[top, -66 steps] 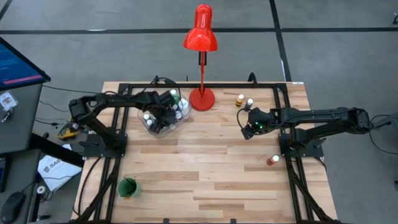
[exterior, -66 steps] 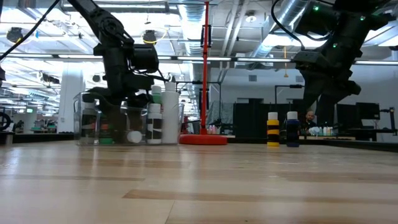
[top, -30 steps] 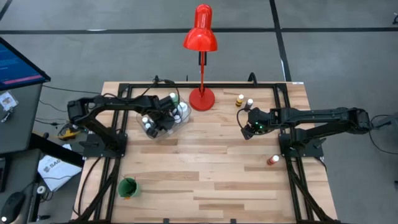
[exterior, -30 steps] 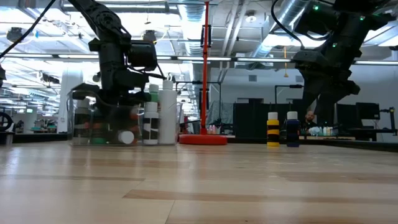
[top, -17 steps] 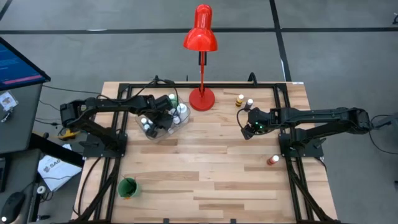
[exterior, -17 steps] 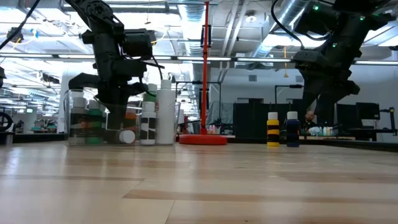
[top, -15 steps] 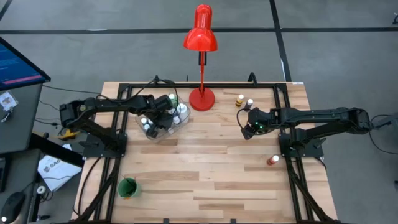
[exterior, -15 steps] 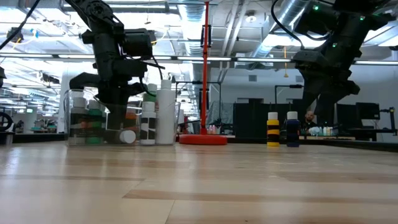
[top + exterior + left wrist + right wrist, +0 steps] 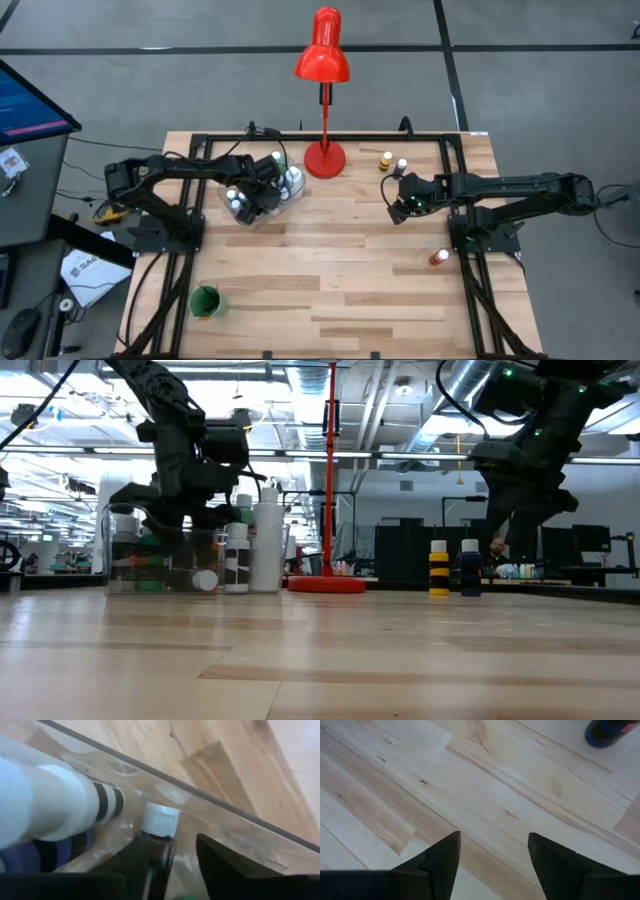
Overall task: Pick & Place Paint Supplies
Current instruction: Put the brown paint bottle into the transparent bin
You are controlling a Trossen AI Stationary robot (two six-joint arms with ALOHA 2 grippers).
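A clear plastic container [image 9: 272,206] stands at the far left of the table and holds several white-capped paint bottles [image 9: 265,545]. My left gripper [image 9: 250,194] hangs over it, pointing down, open. In the left wrist view a dark bottle with a white cap [image 9: 160,820] lies on its side between its two fingers, with a gap to one finger [image 9: 220,862]. A yellow-and-black bottle [image 9: 386,160] and a blue one [image 9: 402,165] stand at the far right. My right gripper [image 9: 403,208] hovers open just in front of them, over bare wood.
A tall red desk lamp stands on its round base [image 9: 324,158] at the far middle, right of the container. A red bottle [image 9: 437,258] stands by the right arm's base. A green cup [image 9: 205,300] sits at the near left. Black frame rails [image 9: 460,200] run along the table's sides.
My left gripper, over the container, shut narrow and then began to open again around the dark bottle, which lies on its side in the container. My right gripper has kept still.
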